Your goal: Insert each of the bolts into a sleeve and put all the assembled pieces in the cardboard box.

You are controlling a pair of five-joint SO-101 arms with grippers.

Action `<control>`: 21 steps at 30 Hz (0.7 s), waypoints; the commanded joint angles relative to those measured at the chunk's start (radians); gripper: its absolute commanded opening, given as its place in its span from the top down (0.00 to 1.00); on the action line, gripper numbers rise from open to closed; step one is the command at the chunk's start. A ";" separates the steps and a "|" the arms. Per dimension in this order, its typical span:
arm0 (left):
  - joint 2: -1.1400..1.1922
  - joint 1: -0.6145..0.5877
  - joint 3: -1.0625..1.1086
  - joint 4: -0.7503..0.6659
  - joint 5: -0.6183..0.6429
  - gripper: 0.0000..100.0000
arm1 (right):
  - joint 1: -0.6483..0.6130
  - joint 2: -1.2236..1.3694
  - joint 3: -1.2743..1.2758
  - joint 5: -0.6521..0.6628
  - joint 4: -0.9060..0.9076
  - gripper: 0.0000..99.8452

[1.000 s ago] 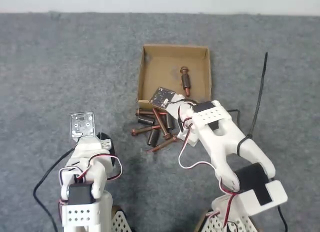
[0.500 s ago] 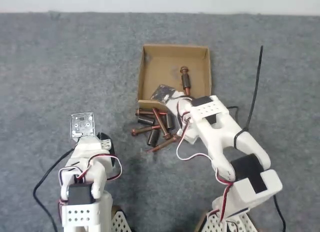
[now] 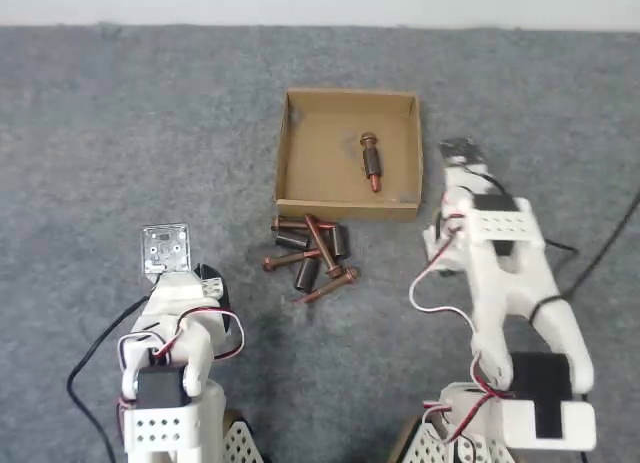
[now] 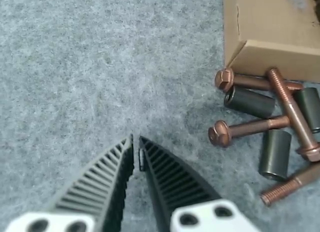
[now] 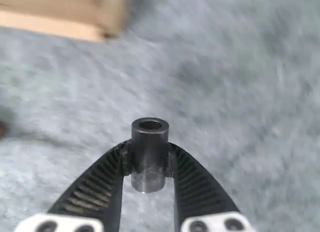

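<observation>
Two arms stand side by side at the grey table (image 3: 100, 133), the left arm (image 3: 172, 368) folded low, the right arm (image 3: 505, 283) stretched forward beside the cardboard box (image 3: 283, 148). One assembled piece (image 3: 372, 161) lies inside the box, near its right wall. Just in front of the box's near wall, between the two arms, is the loose pile (image 3: 312, 255) of bolts and sleeves, all lying flat. The right hand (image 5: 148, 154) is to the right of the box, well apart from the pile. Its fingers are closed around one dark sleeve (image 5: 149, 137), which sits crosswise between them with one open end turned back toward the wrist. The left hand (image 4: 136, 146) holds nothing, and its fingers are nearly together, with only a thin slit between them. I think the next move depends on this: the bolts lie to the right of the left hand, and the nearest bolt (image 4: 248, 128) has its head toward that hand and its shaft pointing away. So the free left hand seems better placed to take it and bring it to the sleeve's open end.
</observation>
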 commanded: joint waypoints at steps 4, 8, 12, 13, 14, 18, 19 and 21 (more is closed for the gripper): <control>-0.020 -0.008 -0.013 -0.002 -0.009 0.99 | 0.182 -0.062 0.058 -0.008 -0.013 0.99; -0.020 -0.009 -0.013 -0.058 -0.009 0.99 | 0.232 -0.050 0.112 0.035 -0.056 0.99; -0.018 -0.005 -0.058 -0.071 -0.009 0.99 | 0.234 -0.048 0.114 0.054 -0.062 0.99; -0.018 -0.005 -0.090 -0.044 -0.009 0.99 | 0.234 -0.048 0.114 0.055 -0.064 0.99; -0.018 -0.003 -0.130 -0.011 -0.009 0.99 | 0.234 -0.048 0.115 0.055 -0.073 0.99; -0.018 -0.002 -0.295 0.104 -0.009 0.99 | 0.234 -0.048 0.117 0.055 -0.082 0.99; -0.018 -0.002 -0.329 0.123 -0.011 0.99 | 0.234 -0.047 0.117 0.055 -0.082 0.99; -0.003 -0.002 -0.387 0.150 -0.043 0.99 | 0.234 -0.047 0.117 0.055 -0.082 0.99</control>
